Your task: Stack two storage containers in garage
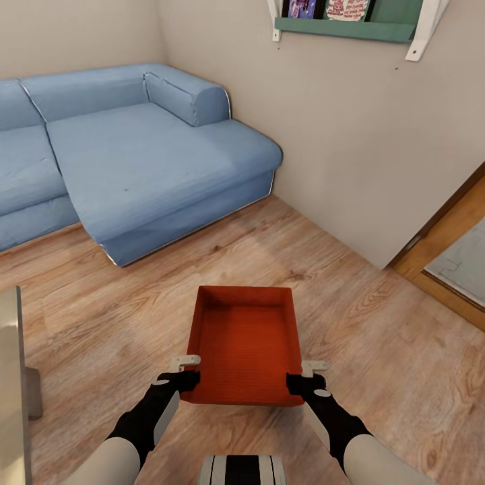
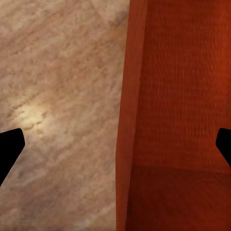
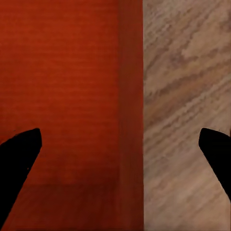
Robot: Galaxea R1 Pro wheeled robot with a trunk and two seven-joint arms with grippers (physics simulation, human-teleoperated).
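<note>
A large blue corner sofa [image 1: 128,162] sits against two pale beige walls [image 1: 364,135], its chaise section reaching out over the light wood plank flooring [image 1: 337,296]. A padded armrest [image 1: 192,94] lies at the back of the chaise, in the room's corner. High on the wall to the right of the sofa hangs a green shelf [image 1: 347,27] on white brackets, holding colourful book covers. Farther right of the sofa, past the wall's end, stands a wood-framed glass door [image 1: 451,256]. Left of the sofa's front, a pale table edge [image 1: 13,377] shows.
</note>
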